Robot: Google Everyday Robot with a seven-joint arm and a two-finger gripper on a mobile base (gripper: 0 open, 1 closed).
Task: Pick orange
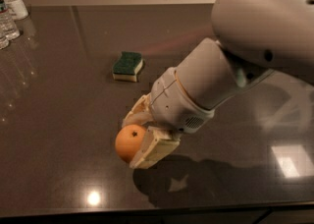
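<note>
Camera view: a round, matte orange fruit with a small dark star-shaped stem mark (129, 142) is seen toward 7 o'clock of the frame's centre, clamped between the two cream-coloured fingers (153, 149) of the parallel-jaw gripper (134, 142). One finger is pressed against its 4 o'clock side, and the other is partly hidden behind it at 1 o'clock. The bulky pale grey robot arm (221, 75) is seen reaching in from 2 o'clock. A shadow is thrown on the dark glossy tabletop (59, 120) at 5 o'clock of the fruit, apart from it, so the fruit is judged to be held slightly clear of the surface. A green-topped rectangular sponge with a yellow base (127, 66) lies well apart at 12 o'clock of the fruit, and clear plastic water bottles (10, 14) stand in the far corner at 10 o'clock. The grasp is judged to be made and the lift to be in hand. For the next move, the squeeze must be kept firm and the fruit carried straight up, since a round fruit can be rolled out of flat fingers.
</note>
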